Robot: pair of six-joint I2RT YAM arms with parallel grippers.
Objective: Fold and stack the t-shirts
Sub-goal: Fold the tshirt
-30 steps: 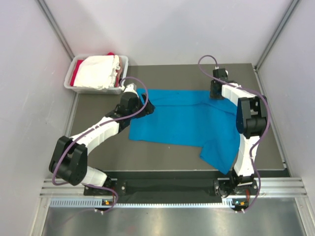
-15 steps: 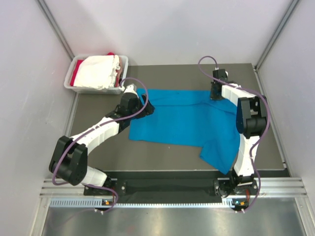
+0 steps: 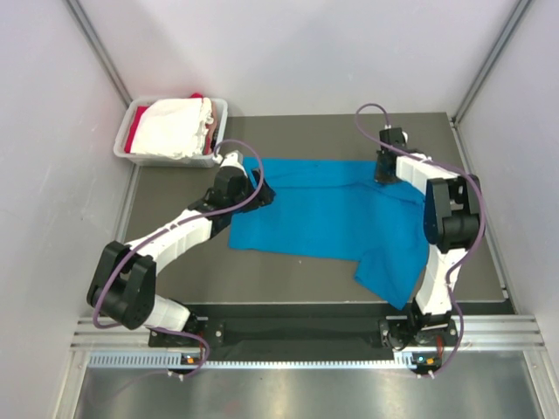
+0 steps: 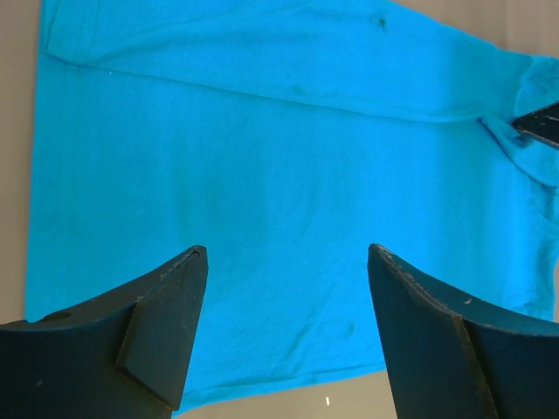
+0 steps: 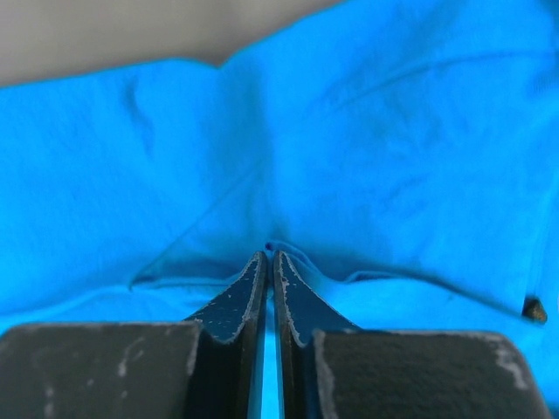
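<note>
I read the table (image 3: 288,266) as carrying the blue shirt (image 3: 323,214), spread flat across its middle with one sleeve trailing toward the near right edge. The tub (image 3: 170,160) sits at the far left corner and holds a bundled white shirt (image 3: 175,127), with a red shirt (image 3: 133,138) showing at its left side. My left gripper (image 4: 288,253) hangs over the blue shirt's left part, jaws wide with nothing between them, while my right gripper (image 5: 269,255) is closed at the far right edge, pinching a small ridge of blue cloth.

White-black arms (image 3: 175,234) (purple cables (image 3: 371,106))
</note>
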